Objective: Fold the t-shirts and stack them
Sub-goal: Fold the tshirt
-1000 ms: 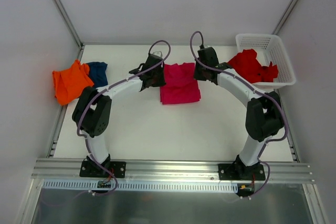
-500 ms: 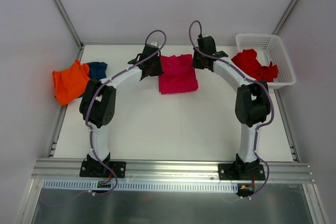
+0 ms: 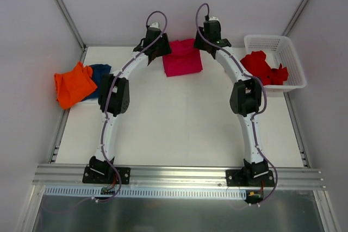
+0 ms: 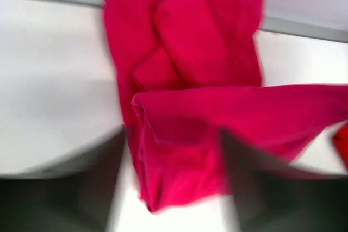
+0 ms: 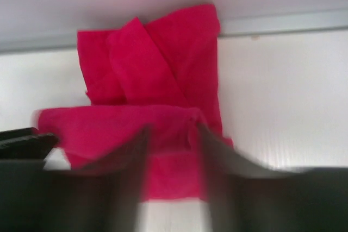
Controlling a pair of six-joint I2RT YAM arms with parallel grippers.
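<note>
A magenta t-shirt (image 3: 182, 58) lies folded at the table's far edge, its near layer doubled over the rest (image 4: 185, 80) (image 5: 152, 74). My left gripper (image 3: 161, 51) is at the shirt's left side and my right gripper (image 3: 208, 47) at its right side. In the left wrist view the left gripper (image 4: 173, 139) is open, with loose magenta cloth lying between the blurred fingers. The right gripper (image 5: 173, 134) is also open over the cloth's folded edge. An orange t-shirt (image 3: 72, 84) and a blue t-shirt (image 3: 101, 73) lie at the far left.
A white basket (image 3: 287, 52) at the back right holds crumpled red t-shirts (image 3: 263, 69). Metal frame rails run along the table's left, right and back edges. Both arms stretch far out toward the back wall.
Both arms reached toward the back wall, taking the magenta shirt with them to the far edge. Both grippers went from shut on the shirt to open.
</note>
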